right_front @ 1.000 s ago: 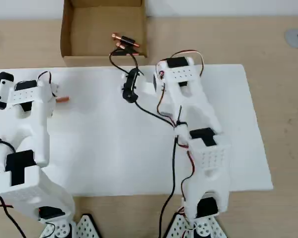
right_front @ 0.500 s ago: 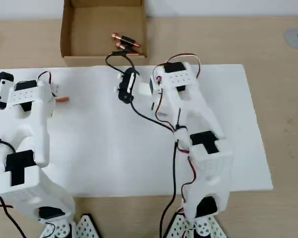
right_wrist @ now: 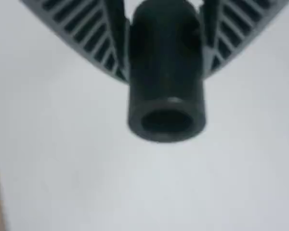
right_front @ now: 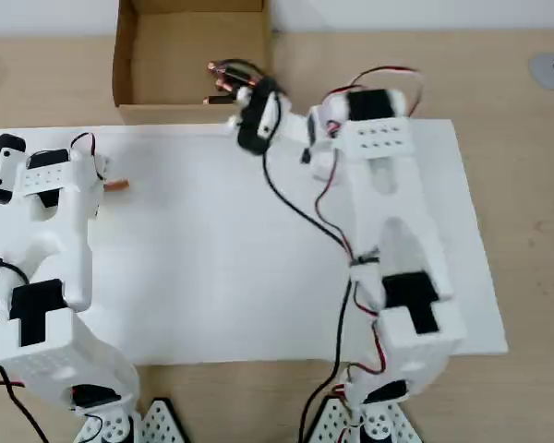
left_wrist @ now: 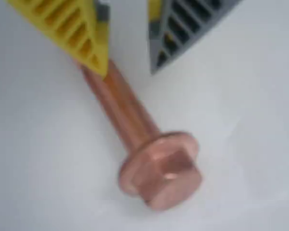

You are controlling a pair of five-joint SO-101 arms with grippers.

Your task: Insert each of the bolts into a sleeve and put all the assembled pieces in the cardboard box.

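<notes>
A copper bolt (left_wrist: 135,130) lies on the white mat (right_front: 212,249), with its hex head pointing away from my left gripper (left_wrist: 127,67). That gripper is open; the shaft's end is hidden under the yellow finger (left_wrist: 82,29) and the grey finger (left_wrist: 183,29) stands clear of it. From above, the bolt (right_front: 116,185) sticks out beside the left gripper (right_front: 100,182). My right gripper (right_wrist: 166,72) is shut on a black sleeve (right_wrist: 166,86) whose bore looks empty. It hovers (right_front: 258,120) at the near right corner of the cardboard box (right_front: 125,65).
Assembled copper and black pieces (right_front: 229,78) lie inside the box at its near right corner. Black and red cables loop around the right arm's wrist. A grey disc (right_front: 549,69) sits on the wooden table at the far right.
The right arm has stretched out and swung its gripper with the sleeve away from the mat's back edge toward the box corner. The left arm and the bolt have stayed put.
</notes>
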